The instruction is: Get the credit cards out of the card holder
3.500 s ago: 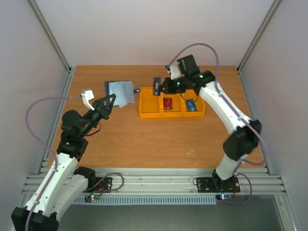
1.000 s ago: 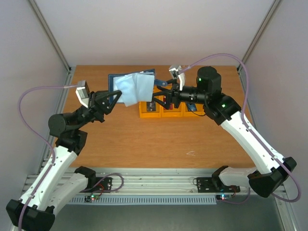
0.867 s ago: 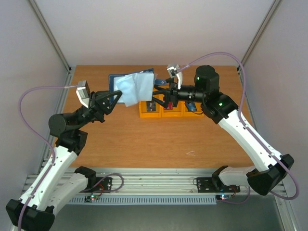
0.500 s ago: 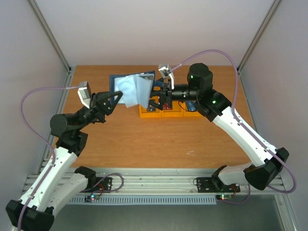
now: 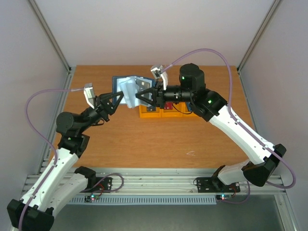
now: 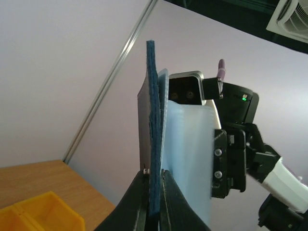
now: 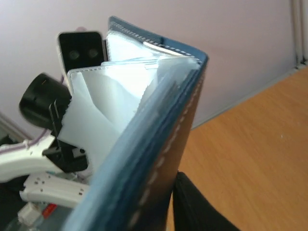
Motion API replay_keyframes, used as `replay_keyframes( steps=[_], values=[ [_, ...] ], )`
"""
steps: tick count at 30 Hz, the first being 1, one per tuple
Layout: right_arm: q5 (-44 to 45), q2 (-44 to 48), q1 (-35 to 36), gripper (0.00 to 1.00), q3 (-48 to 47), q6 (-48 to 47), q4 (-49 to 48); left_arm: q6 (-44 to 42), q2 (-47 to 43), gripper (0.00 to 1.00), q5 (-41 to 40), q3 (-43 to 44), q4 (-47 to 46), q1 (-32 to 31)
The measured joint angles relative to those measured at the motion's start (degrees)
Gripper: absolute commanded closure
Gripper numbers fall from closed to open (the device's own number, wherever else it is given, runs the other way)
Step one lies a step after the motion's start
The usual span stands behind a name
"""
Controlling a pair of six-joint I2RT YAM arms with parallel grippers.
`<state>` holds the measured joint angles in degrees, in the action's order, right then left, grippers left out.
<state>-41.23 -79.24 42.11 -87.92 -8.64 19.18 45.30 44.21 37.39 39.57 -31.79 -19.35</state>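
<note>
Risk: the card holder (image 5: 129, 89) slips loose.
Top view: left gripper (image 5: 120, 97) pinches it, right gripper (image 5: 138, 96) reaches its far edge. Left wrist: fingers (image 6: 138, 204) clamp it between them. Right wrist: grip unclear; pulling could drag it free.

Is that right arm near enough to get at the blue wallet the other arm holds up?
Likely yes: the left gripper holds the card holder aloft, and the right gripper is right at its edge, nothing between.

matt card holder (image 7: 185, 115), glossy sleeves (image 7: 96, 113), wood table (image 5: 144, 139)
</note>
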Motion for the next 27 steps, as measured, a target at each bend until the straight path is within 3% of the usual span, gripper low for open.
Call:
replay_keyframes(
  steps=[3,6,9,12,16,18,21,22,24,27],
  values=[
    [3.54,-0.90,0.81,0.98,-2.29,-0.83,3.04,-0.66,-0.02,0.56,-0.07,-0.42,0.35,0.00],
    [7.54,-1.66,1.62,0.99,-4.02,-1.36,6.47,-1.81,0.00,0.32,0.94,-1.11,1.57,-0.02],
    [11.19,-1.90,1.86,0.99,-4.24,-1.86,9.94,-2.78,-0.04,0.21,2.82,-1.73,2.08,-0.02],
    [13.29,-2.47,1.90,0.99,-4.98,-2.45,12.92,-3.32,-0.11,0.20,4.70,-2.21,2.45,-0.02],
    [13.22,-3.85,2.64,0.99,-7.56,-4.66,15.85,-3.82,-0.11,0.29,4.87,-2.25,3.37,-0.02],
    [11.23,-4.31,3.39,0.99,-8.46,-6.01,16.50,-4.33,-0.04,0.41,4.13,-2.25,4.02,0.00],
    [7.93,-4.50,5.09,0.96,-8.57,-7.61,17.84,-4.61,0.02,0.68,3.78,-2.34,4.50,-0.02],
    [7.41,-4.55,5.53,0.92,-8.57,-8.00,18.03,-4.98,0.00,0.79,3.91,-2.40,4.61,-0.02],
    [7.06,-4.57,5.75,0.72,-8.57,-8.44,18.60,-5.20,-0.04,0.98,4.68,-2.51,4.52,-0.02],
    [5.55,-4.37,5.22,0.49,-8.24,-9.64,18.73,-5.75,-0.37,1.00,5.01,-2.60,4.57,-0.22]
  ],
)
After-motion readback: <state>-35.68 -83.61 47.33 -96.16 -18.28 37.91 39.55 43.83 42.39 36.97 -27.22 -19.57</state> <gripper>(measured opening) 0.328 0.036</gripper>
